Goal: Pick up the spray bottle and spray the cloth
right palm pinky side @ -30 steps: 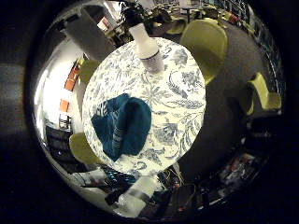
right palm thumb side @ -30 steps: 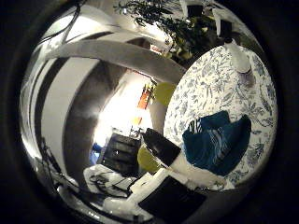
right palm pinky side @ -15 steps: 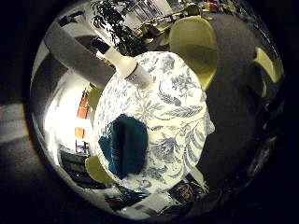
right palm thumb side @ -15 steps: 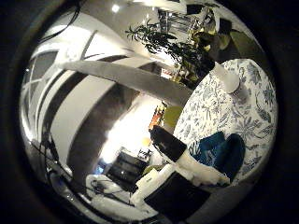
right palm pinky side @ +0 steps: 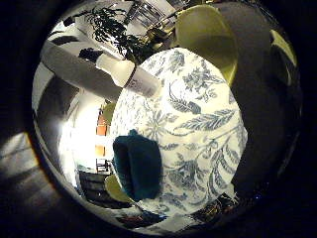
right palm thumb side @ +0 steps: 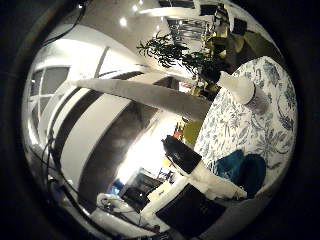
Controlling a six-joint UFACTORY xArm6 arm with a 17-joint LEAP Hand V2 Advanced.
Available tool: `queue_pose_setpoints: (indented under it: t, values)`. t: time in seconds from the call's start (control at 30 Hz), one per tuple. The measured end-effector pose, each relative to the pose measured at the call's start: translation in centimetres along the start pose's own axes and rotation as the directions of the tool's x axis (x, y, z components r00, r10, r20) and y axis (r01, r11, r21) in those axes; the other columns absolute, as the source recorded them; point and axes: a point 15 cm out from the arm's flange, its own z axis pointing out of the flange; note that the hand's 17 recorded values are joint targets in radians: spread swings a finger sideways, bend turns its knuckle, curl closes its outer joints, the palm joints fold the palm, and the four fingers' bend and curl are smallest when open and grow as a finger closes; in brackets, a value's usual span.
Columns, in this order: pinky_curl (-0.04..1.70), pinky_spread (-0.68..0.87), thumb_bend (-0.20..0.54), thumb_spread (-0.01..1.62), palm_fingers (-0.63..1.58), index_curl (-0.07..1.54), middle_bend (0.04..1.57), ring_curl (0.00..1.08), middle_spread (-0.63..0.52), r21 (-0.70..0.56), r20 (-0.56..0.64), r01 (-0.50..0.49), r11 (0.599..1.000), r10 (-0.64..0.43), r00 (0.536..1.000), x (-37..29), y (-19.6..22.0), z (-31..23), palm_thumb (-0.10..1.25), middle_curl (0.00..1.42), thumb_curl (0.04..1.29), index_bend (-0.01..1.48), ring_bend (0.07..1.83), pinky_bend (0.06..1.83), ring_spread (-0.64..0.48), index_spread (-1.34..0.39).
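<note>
On table [right palm pinky side: 208, 124]: spray bottle [right palm pinky side: 130, 78], cloth [right palm pinky side: 138, 166] apart.

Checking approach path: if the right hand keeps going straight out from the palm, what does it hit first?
Probably the floral tablecloth, between the spray bottle and the teal cloth. Nothing shows in between; depth is unclear.

A white spray bottle [right palm pinky side: 130, 78], a teal cloth [right palm pinky side: 137, 167], a blue-and-white floral tablecloth [right palm pinky side: 198, 134], yellow-green chairs [right palm pinky side: 208, 37].

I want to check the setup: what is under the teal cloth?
The teal cloth lies on a round table covered with a blue floral tablecloth, apart from the spray bottle. What lies directly beneath the cloth is covered and cannot be seen.
</note>
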Motion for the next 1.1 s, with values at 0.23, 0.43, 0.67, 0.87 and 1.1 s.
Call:
queue_pose_setpoints:
  t: [0.23,0.43,0.67,0.87,1.1]
  values:
    - [0.28,0.31,-0.022,1.06,0.20,0.34,0.47,0.35,-0.01,-0.006,-0.011,0.023,1.000,-0.023,1.000,0.9,-2.8,1.9,0.58,0.43,0.32,0.17,0.67,0.63,0.01,-0.20]
    - [0.27,0.33,-0.023,1.06,0.17,0.32,0.45,0.35,0.01,-0.051,-0.008,0.041,0.998,-0.041,0.999,0.6,-4.4,4.8,0.58,0.43,0.32,0.16,0.67,0.63,0.03,-0.19]
    - [0.27,0.34,-0.022,1.06,0.17,0.31,0.45,0.34,0.02,-0.076,-0.028,0.049,0.996,-0.051,0.998,0.8,-5.4,7.6,0.58,0.42,0.32,0.16,0.67,0.64,0.04,-0.18]
    - [0.26,0.35,-0.024,1.06,0.17,0.31,0.45,0.34,0.02,-0.101,-0.042,0.043,0.994,-0.047,0.998,1.0,-5.8,9.9,0.59,0.42,0.32,0.16,0.66,0.63,0.05,-0.18]
    - [0.25,0.34,-0.024,1.05,0.18,0.30,0.45,0.33,0.02,-0.122,-0.054,0.039,0.992,-0.046,0.997,0.9,-6.3,11.9,0.59,0.42,0.32,0.16,0.65,0.62,0.05,-0.18]
